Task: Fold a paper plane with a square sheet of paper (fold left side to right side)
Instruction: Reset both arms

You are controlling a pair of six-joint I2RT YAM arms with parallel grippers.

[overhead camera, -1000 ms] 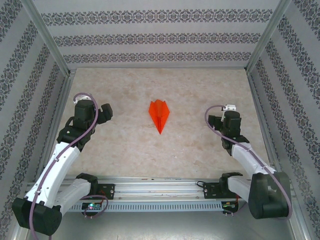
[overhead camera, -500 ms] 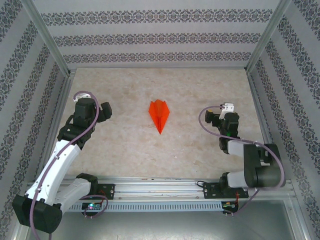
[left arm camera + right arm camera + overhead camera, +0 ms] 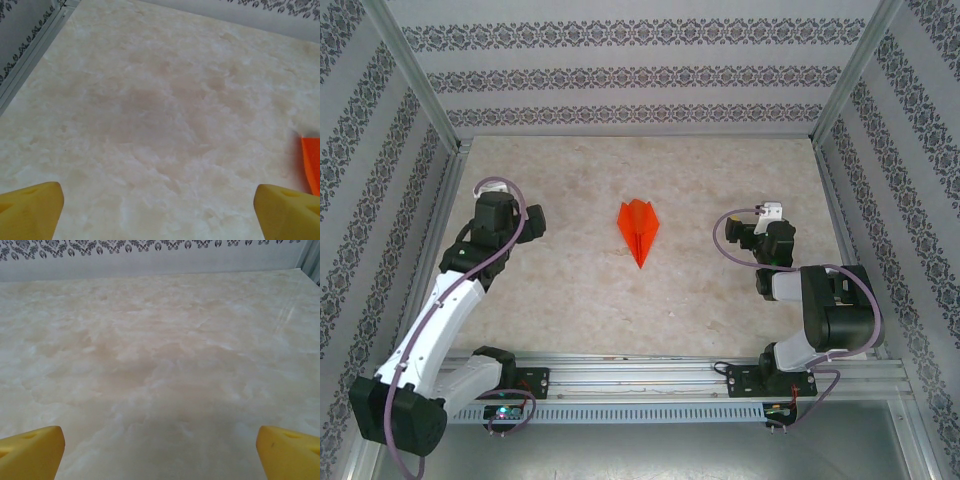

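Observation:
The square sheet of paper lies flat in the middle of the table, folded into a bright orange paper plane, a dart with its tip toward the near edge. One orange edge of the paper plane shows at the right border of the left wrist view. My left gripper is well to its left, open, with only bare table between its yellow fingertips. My right gripper is to the plane's right, also open and holding nothing, its yellow fingertips spread wide.
The marble-patterned table is enclosed by patterned walls on three sides, with metal frame posts at the corners. An aluminium rail carrying both arm bases runs along the near edge.
The right arm has folded back toward its base, its gripper shifting slightly left. The left arm has barely moved, and its jaws have widened a little. The plane has not moved.

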